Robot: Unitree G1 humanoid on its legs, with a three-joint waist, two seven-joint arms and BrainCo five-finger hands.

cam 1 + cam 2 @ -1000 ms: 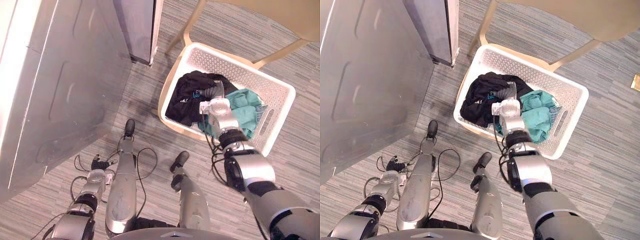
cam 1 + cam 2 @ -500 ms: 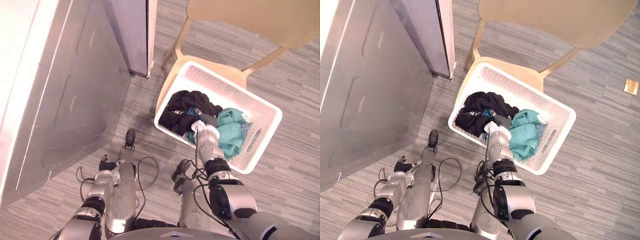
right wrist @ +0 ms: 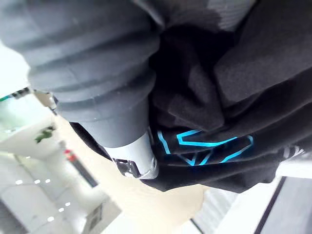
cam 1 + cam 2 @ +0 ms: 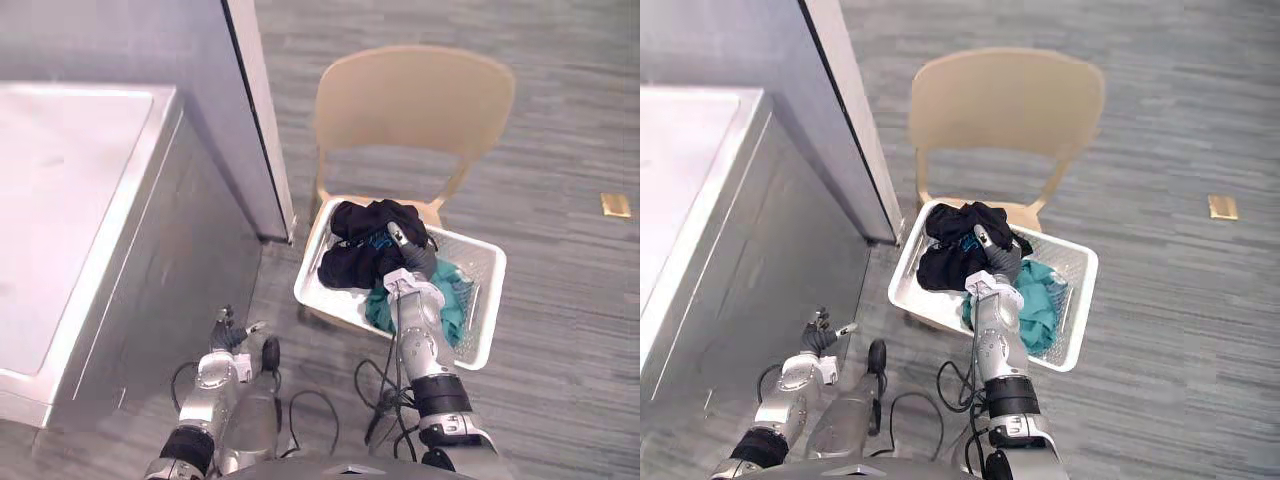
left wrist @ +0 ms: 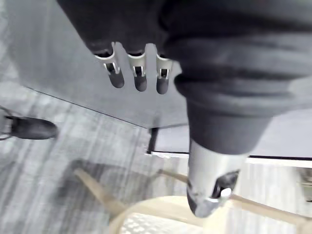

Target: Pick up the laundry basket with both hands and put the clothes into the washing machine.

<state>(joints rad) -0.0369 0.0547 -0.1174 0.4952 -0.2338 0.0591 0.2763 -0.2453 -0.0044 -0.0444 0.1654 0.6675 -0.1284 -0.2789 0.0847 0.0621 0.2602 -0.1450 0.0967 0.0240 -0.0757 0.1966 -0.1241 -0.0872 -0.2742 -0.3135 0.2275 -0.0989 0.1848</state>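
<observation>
Right hand (image 4: pixel 412 262) grips the black shirt (image 4: pixel 352 262) and is lifting it. Left hand (image 4: pixel 228 333) hangs open, far off. One-handed, the basket (image 4: pixel 488 308) could tip.

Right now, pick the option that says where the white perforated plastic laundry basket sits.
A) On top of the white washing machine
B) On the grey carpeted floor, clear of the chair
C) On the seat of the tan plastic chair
C: the white perforated plastic laundry basket rests on the tan plastic chair, and a strip of the seat shows just behind the basket's far rim.
</observation>
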